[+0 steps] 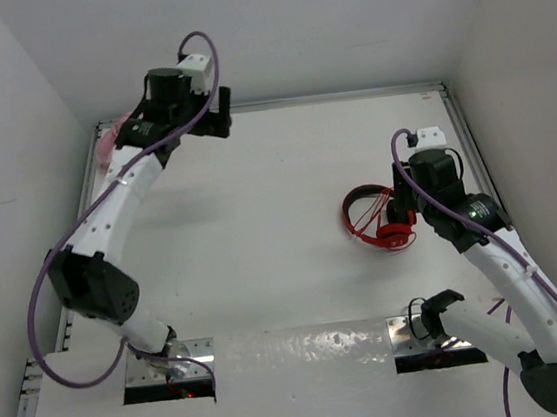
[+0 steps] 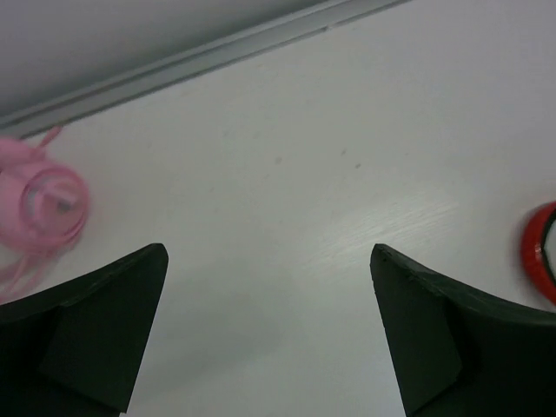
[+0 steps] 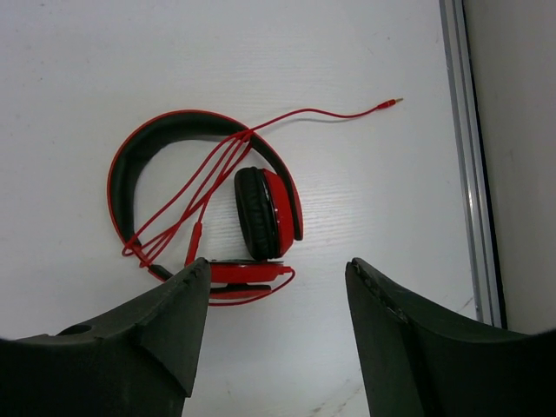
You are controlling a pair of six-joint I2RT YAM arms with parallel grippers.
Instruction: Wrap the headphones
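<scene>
The red headphones [image 1: 380,219] lie on the white table at the right. In the right wrist view, the black-and-red headband [image 3: 165,130] curves left, one earcup [image 3: 265,213] stands on edge and the other [image 3: 248,274] lies flat. The thin red cable [image 3: 208,187] loops across the headband, and its plug [image 3: 395,102] lies loose to the right. My right gripper [image 3: 278,265] is open and empty, above the table just near of the earcups; it also shows in the top view [image 1: 411,201]. My left gripper [image 2: 268,252] is open and empty at the far left [image 1: 213,117]. A red edge of the headphones [image 2: 540,252] shows there.
A pink coiled bundle [image 2: 43,204] lies near the far left corner [image 1: 110,142]. A metal rail [image 3: 465,156] runs along the table's right edge and another [image 2: 217,56] along the far edge. White walls close in three sides.
</scene>
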